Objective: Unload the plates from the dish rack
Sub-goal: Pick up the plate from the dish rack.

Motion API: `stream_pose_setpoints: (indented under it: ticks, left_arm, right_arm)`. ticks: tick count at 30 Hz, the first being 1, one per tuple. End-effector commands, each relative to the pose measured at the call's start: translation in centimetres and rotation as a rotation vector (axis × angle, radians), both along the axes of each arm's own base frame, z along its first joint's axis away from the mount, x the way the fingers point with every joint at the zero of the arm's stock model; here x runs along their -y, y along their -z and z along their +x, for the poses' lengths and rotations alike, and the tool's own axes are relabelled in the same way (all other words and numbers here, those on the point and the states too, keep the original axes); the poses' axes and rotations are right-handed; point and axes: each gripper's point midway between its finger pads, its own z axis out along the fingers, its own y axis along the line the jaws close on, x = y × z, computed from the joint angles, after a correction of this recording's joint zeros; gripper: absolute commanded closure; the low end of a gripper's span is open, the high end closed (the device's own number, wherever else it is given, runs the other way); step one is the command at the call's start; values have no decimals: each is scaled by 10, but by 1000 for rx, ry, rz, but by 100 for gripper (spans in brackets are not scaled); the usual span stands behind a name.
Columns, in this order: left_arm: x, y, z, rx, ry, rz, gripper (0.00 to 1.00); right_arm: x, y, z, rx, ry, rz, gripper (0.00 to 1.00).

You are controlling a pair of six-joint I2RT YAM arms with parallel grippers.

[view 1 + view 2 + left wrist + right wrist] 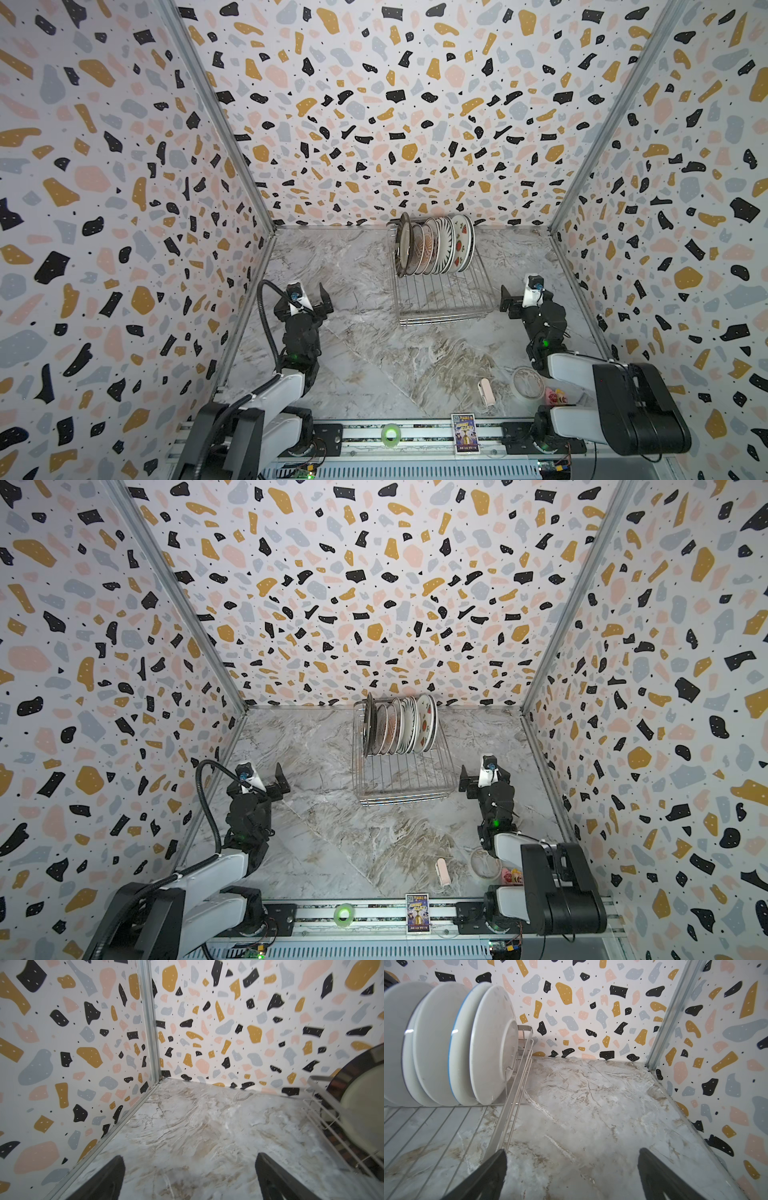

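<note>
Several plates (436, 247) stand on edge in the dish rack (444, 320).

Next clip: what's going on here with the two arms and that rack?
Nothing is being handled yet. The plates all stand upright at the far end of the dish rack, and none has been unloaded. The left gripper and right gripper are open and empty, one on either side of the rack.

The dish rack (446, 316) is shiny silver wire metal; the plates (436, 245) look glossy glazed ceramic; the tabletop (374, 357) is smooth, marble-patterned, faintly sheened.
</note>
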Motion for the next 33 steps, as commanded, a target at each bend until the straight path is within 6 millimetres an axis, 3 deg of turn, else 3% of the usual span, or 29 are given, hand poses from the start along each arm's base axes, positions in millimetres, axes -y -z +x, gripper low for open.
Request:
stream_pose_setpoints:
  ticks: [1, 4, 10, 14, 19, 21, 25, 29, 33]
  left_arm:
    - [4, -34, -1, 132, 33, -199, 1]
    - [14, -59, -4, 217, 109, -321, 0]
    - [24, -76, -16, 299, 203, -520, 0]
    - [33, -94, -33, 388, 299, -529, 0]
    - [17, -98, -55, 498, 257, -636, 1]
    - [16, -102, -59, 519, 259, -632, 0]
    - [35, -112, -50, 455, 352, -606, 0]
    - [47, -116, -47, 462, 429, -636, 0]
    - [54, -108, -34, 357, 361, -557, 0]
  right_arm:
    - [5, -36, -2, 57, 50, 149, 1]
    - [6, -55, -4, 37, 80, 325, 1]
    - [-47, -112, -16, 54, -242, 362, 1]
    - [-58, -124, -15, 36, -318, 435, 1]
    - [-69, -149, -31, 179, -523, 549, 1]
    - [-62, -147, -21, 149, -474, 668, 1]
    - [-78, -142, 7, 53, -505, 741, 1]
    - [-122, -139, 30, -17, -520, 594, 1]
    - [-161, -149, 48, -41, -457, 400, 1]
